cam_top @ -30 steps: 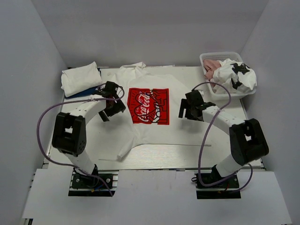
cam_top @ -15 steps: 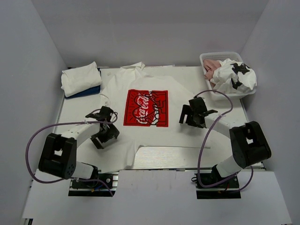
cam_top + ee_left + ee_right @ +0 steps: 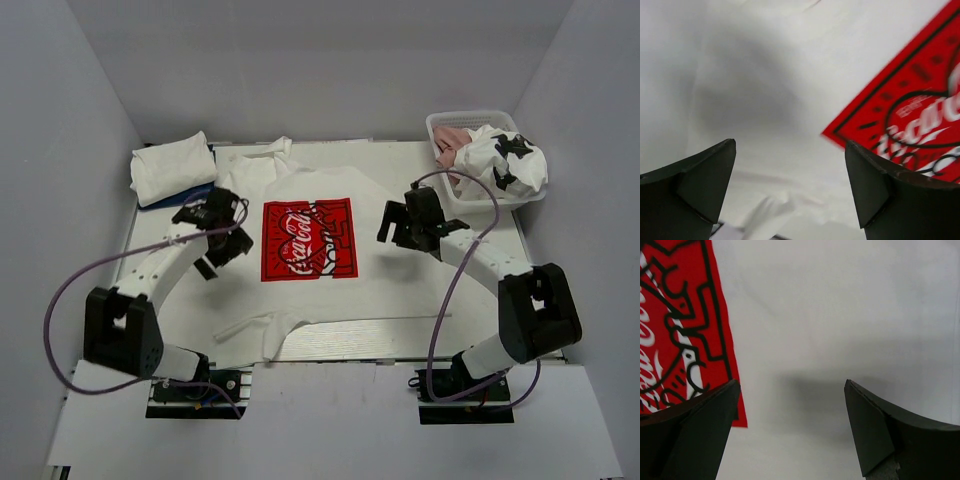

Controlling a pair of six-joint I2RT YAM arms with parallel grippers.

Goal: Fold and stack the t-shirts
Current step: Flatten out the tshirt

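Found the white soft-cloth t-shirt with the red rectangular chest print (image 3: 306, 238) spread face up over the middle of the pale slatted table (image 3: 400, 335), collar toward the left, hem toward the right, lower left part bunched into wrinkles. Judged it light, limp and unbreakable, likely to sag and drag rather than hold shape. Best pinched at an edge, at sleeve or hem, using both claws together to keep the fold straight.

Noted the left gripper (image 3: 222, 240) hovering over the shirt's left side, jaws spread wide and pinching nothing. Noted the right gripper (image 3: 395, 228) over the right side, likewise spread and empty.

Saw only from overhead the folded white t-shirt (image 3: 172, 165) resting on a folded blue one (image 3: 198, 192) at far left. Saw there too the white plastic lattice basket (image 3: 470, 118) at far right, holding a dusty-pink t-shirt (image 3: 452, 138) and a white t-shirt with black patches (image 3: 508, 160).

Got from the wrist cameras only close cloth. Found a print corner and plain fabric between the left fingers (image 3: 690, 185), and a print edge and soft shadow between the right fingers (image 3: 880, 435), confirming nothing in either gap.
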